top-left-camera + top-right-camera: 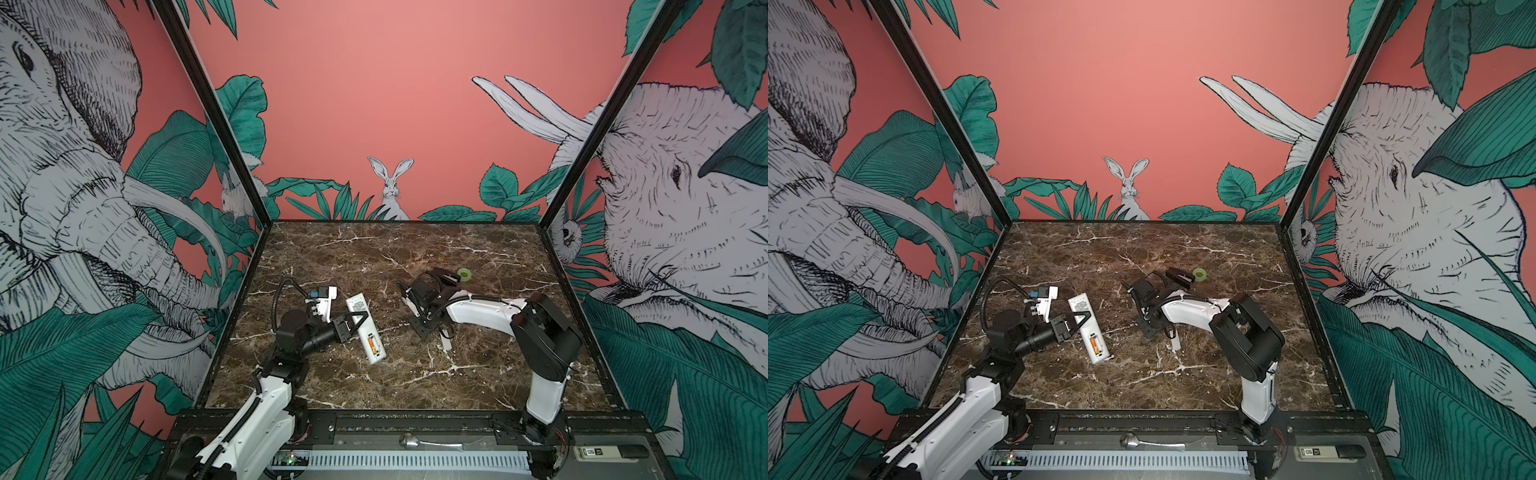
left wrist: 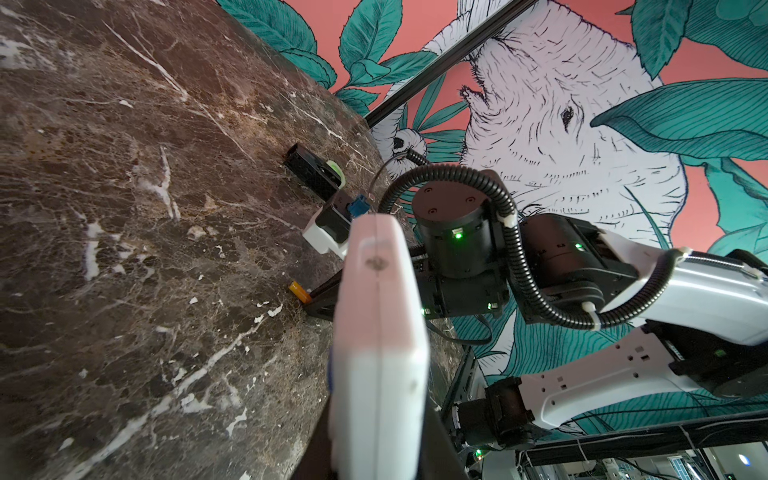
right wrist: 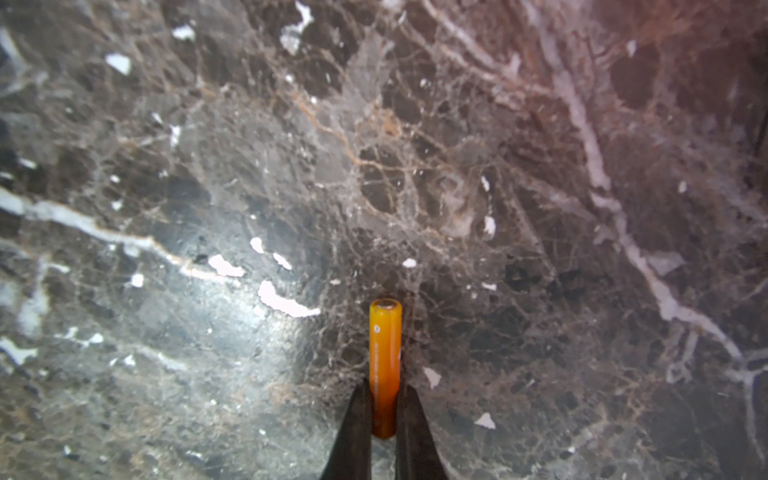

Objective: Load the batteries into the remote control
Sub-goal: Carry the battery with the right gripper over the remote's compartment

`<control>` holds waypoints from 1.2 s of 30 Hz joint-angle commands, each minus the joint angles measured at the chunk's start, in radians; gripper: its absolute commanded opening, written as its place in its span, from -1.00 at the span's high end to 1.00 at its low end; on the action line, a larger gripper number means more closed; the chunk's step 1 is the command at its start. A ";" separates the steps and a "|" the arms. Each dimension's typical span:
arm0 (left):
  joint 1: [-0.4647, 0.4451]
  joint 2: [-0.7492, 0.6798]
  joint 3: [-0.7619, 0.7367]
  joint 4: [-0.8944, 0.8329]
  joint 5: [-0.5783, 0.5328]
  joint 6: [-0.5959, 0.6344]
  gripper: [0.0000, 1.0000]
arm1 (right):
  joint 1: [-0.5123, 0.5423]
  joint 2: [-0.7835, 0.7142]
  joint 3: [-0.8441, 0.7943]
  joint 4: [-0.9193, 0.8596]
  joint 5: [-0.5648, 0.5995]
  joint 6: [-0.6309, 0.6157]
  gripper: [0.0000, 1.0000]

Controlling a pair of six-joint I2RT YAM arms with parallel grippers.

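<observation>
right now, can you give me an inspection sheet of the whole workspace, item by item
surface: dark marble table, no spills seen
job's things: white remote control held in the air back up, compartment open with one orange battery inside; second battery low at the table, contact unclear
clutter: black stapler-like object and green roll beyond the right arm; small white piece beside that arm, cannot tell what
grippers: left gripper jaws shut on the remote control; right gripper jaws shut on the second battery
cables: black corrugated hose on each arm, clear of the parts
surroundings: jungle-print walls
</observation>
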 commanded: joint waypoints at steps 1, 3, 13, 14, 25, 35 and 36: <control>0.006 -0.004 -0.012 0.067 -0.016 -0.018 1.00 | 0.015 -0.053 -0.026 -0.055 0.000 0.013 0.91; 0.006 -0.005 -0.017 0.083 -0.026 -0.029 1.00 | 0.019 -0.085 -0.036 -0.052 -0.008 0.024 0.93; 0.006 0.009 -0.052 0.183 -0.108 -0.089 1.00 | 0.085 -0.223 -0.007 -0.088 -0.027 0.056 0.95; 0.006 0.013 -0.053 0.194 -0.111 -0.094 1.00 | 0.093 -0.233 0.003 -0.098 -0.026 0.058 0.96; 0.006 -0.004 -0.087 0.246 -0.193 -0.160 1.00 | 0.175 -0.299 0.115 -0.172 0.038 0.047 1.00; 0.006 -0.048 -0.120 0.222 -0.268 -0.187 1.00 | 0.248 -0.279 0.207 -0.194 0.052 0.054 1.00; 0.006 -0.051 -0.122 0.218 -0.274 -0.187 1.00 | 0.255 -0.274 0.219 -0.198 0.048 0.051 1.00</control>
